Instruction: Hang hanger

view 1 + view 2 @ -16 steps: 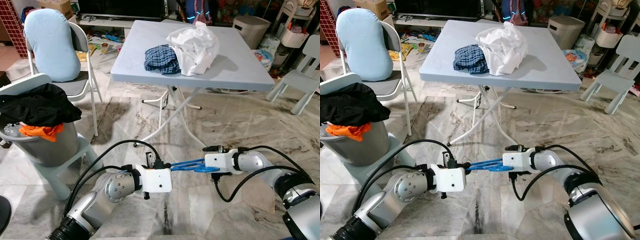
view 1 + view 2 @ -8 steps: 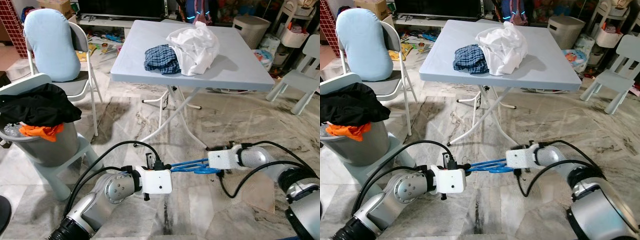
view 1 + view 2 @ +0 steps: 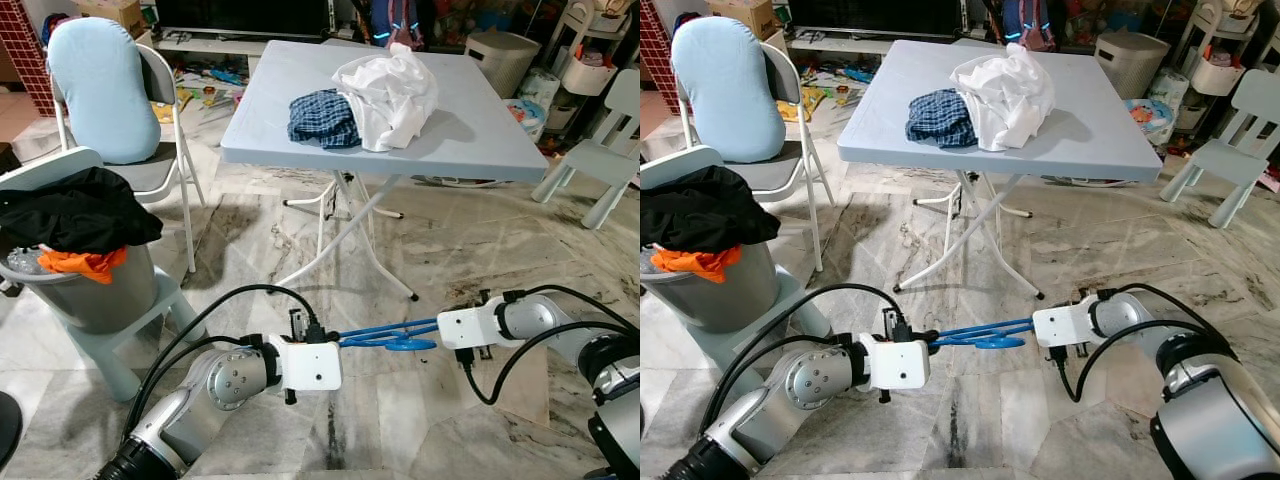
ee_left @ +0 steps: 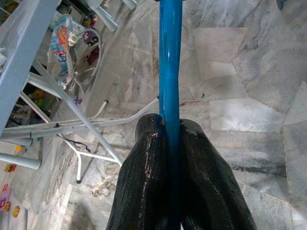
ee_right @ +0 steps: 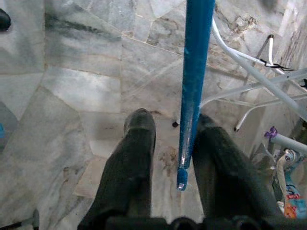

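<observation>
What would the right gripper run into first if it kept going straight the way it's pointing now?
The blue hanger: its end already lies between the open fingers of the right gripper. Further along that line is the floor, though depth is hard to judge.

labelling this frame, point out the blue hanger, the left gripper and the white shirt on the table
blue hanger (image 3: pixel 385 333), left eye view, middle of its bar
left gripper (image 4: pixel 171 125), left wrist view, fingertips clamping the bar
white shirt (image 3: pixel 392 85), left eye view, middle of the heap
</observation>
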